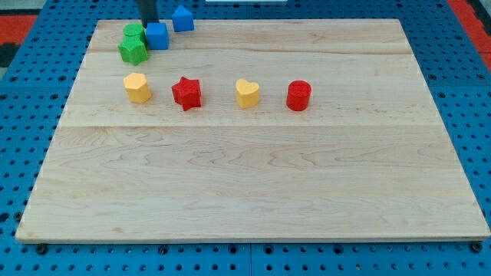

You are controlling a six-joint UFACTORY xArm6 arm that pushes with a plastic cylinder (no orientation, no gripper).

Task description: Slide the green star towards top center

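Observation:
The green star [133, 50] lies near the board's top left corner, with a second green block [133, 32] touching it just above. A blue cube [157, 35] sits against them on the right. My tip [149, 23] is the lower end of the dark rod at the view's top, just above the blue cube and to the upper right of the green star. A blue house-shaped block [182, 18] sits to the tip's right.
A row of blocks runs across the upper part of the wooden board [253, 192]: a yellow block [137, 87], a red star [186, 93], a yellow heart [247, 93] and a red cylinder [298, 96]. Blue pegboard surrounds the board.

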